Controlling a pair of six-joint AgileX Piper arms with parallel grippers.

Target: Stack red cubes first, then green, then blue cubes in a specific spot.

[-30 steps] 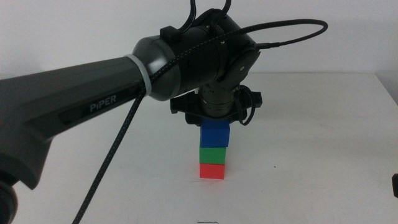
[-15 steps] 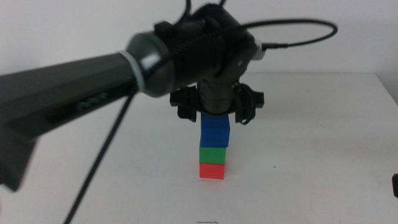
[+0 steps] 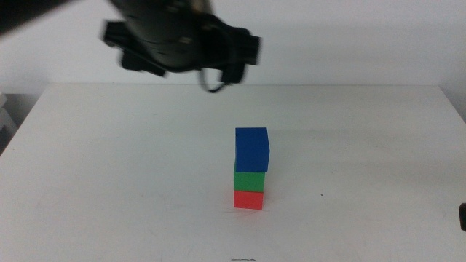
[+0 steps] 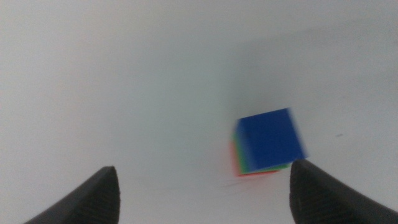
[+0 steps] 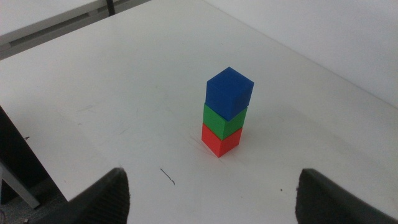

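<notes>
A stack of three cubes stands on the white table: the red cube [image 3: 248, 199] at the bottom, the green cube [image 3: 249, 180] on it, the blue cube [image 3: 252, 148] on top. The right wrist view shows it too, with red cube [image 5: 219, 142], green cube [image 5: 222, 121] and blue cube [image 5: 229, 92]. My left gripper [image 3: 182, 45] is high above the table, up and left of the stack, blurred, open and empty; its wrist view looks down on the blue cube [image 4: 271, 138]. My right gripper [image 5: 214, 196] is open and empty, off the table's near right side.
The white table [image 3: 109, 182] is bare around the stack. A small dark mark [image 5: 168, 177] lies on the table near the stack. A dark object [image 3: 462, 215] shows at the right edge of the middle view.
My left gripper has let go of the blue cube, risen off the stack and swung up and to the left. The stack has not moved.
</notes>
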